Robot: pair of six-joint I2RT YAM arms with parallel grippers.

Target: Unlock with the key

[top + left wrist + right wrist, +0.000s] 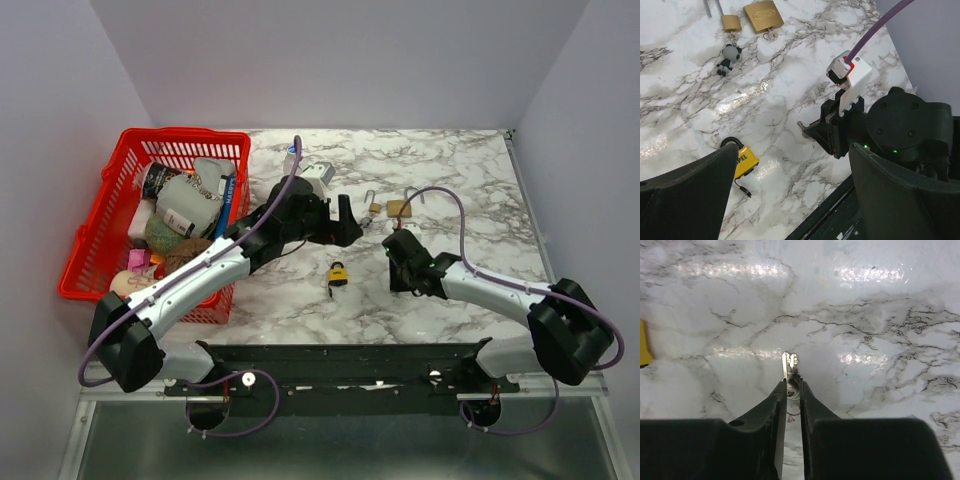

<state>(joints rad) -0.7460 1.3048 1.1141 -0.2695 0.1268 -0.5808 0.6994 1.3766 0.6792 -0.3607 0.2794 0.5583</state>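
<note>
Starting at nine o'clock, a red basket (100,215) of clutter sits on the bench (470,180); near centre the left gripper (348,222) hangs with jaws spread wide, holding nothing; the yellow padlock (338,274) lies at its six o'clock; at that lock's two o'clock the right gripper (793,390) pinches the key (789,362), blade tip protruding. Thin, stiff, light and slick, the key probably wants a flat grip on its bow; that bow is hidden between the fingers, and the padlock's keyway cannot be made out.
</note>
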